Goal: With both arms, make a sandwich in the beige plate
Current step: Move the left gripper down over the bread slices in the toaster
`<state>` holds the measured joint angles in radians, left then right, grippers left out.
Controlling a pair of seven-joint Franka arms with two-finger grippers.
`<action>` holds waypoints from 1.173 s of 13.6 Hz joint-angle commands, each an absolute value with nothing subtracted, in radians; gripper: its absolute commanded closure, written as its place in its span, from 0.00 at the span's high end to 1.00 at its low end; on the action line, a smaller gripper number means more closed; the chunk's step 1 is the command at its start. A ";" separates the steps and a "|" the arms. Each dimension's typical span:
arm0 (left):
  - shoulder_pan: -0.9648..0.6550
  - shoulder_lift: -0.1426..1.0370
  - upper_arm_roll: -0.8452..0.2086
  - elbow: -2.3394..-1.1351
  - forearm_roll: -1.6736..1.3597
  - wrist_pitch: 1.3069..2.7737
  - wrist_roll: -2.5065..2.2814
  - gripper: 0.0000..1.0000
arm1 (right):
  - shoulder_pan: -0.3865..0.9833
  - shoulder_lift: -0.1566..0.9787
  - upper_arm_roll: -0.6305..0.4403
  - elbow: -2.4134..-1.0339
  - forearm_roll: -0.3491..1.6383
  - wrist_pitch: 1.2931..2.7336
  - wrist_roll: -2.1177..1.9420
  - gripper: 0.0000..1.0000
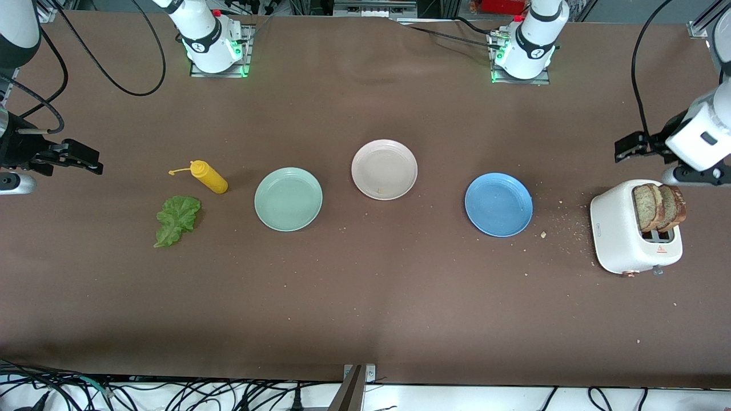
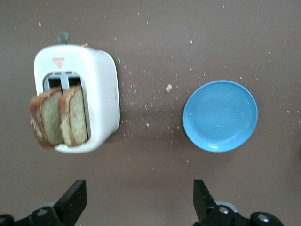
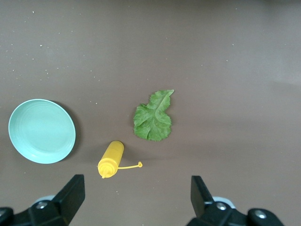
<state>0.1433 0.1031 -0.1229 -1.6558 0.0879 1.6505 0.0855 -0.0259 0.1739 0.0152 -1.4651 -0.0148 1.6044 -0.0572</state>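
Note:
The beige plate point(image 1: 384, 169) lies at mid-table and holds only a crumb. Two brown toast slices point(image 1: 659, 206) point(image 2: 59, 116) stand in the slots of a white toaster point(image 1: 631, 234) point(image 2: 101, 101) at the left arm's end. A green lettuce leaf point(image 1: 177, 218) point(image 3: 153, 117) lies flat on the table at the right arm's end. My left gripper point(image 1: 628, 147) point(image 2: 139, 195) hangs open over the table beside the toaster, holding nothing. My right gripper point(image 1: 85, 157) point(image 3: 137, 193) is open high over the table, well away from the yellow bottle, also holding nothing.
A mint-green plate point(image 1: 288, 199) point(image 3: 41, 130) lies between the beige plate and the lettuce. A blue plate point(image 1: 498, 204) point(image 2: 220, 116) lies between the beige plate and the toaster. A yellow squeeze bottle point(image 1: 209, 177) point(image 3: 111, 159) lies on its side beside the lettuce. Crumbs are scattered around the toaster.

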 commanded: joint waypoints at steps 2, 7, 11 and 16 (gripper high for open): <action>0.250 0.147 -0.129 -1.742 0.109 1.843 0.256 1.00 | -0.032 0.176 0.021 -1.460 -0.003 1.609 -0.060 1.00; 0.336 0.123 -0.129 -1.977 0.118 2.112 0.259 1.00 | -0.032 0.176 0.021 -1.460 -0.003 1.611 -0.060 1.00; 0.350 0.127 -0.130 -2.005 0.176 2.169 0.261 1.00 | -0.032 0.176 0.021 -1.460 -0.003 1.611 -0.060 1.00; 0.371 0.167 -0.130 -2.000 0.166 2.172 0.238 0.54 | -0.032 0.176 0.021 -1.462 -0.003 1.612 -0.060 1.00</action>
